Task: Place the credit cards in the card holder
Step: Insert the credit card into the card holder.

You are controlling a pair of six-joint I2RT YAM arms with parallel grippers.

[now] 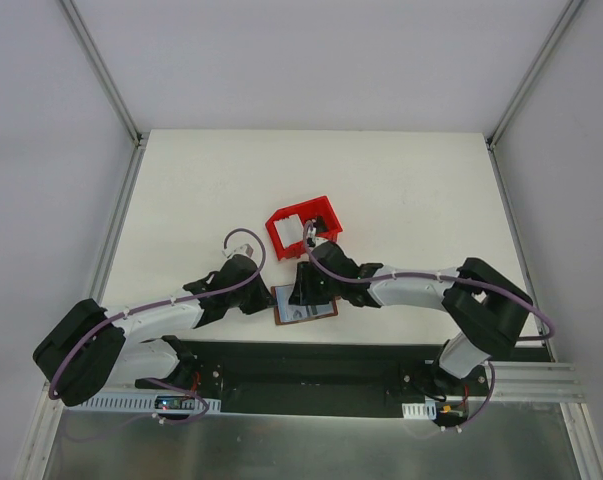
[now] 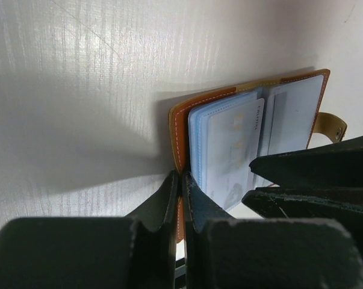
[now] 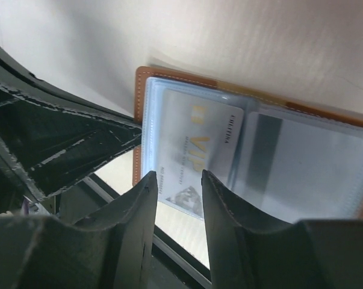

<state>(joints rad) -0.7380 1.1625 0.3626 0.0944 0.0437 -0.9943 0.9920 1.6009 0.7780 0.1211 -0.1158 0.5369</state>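
Card holder (image 1: 304,304) is laid open at the near edge of the table (image 1: 201,200), between the two grippers, clear sleeves facing up. A pale card (image 3: 199,150) is seen sitting in the left-hand sleeve, its lower corner not fully seated by the look of it. A second card with a dark stripe (image 3: 265,150) is housed in the neighbouring sleeve. Left gripper (image 2: 181,180) is clenched on the brown cover edge, pinning the holder. Right gripper (image 3: 178,177) is poised over the card's lower edge with jaws apart. No clamp on the card can be made out. Red bin (image 1: 281,225) is parked just behind the holder; its contents cannot be identified. Likely step: card being pushed home. Risks: card corner could be snagged on the sleeve mouth and buckled if pushed off-axis. The holder could be dragged out of the left pinch if push force is taken by the sleeve. The sleeve stack could be lifted by a fingertip and the card popped back out. Legible: "VIP" in gold on the card face. A small line along its short edge is too fine to be read with confidence.
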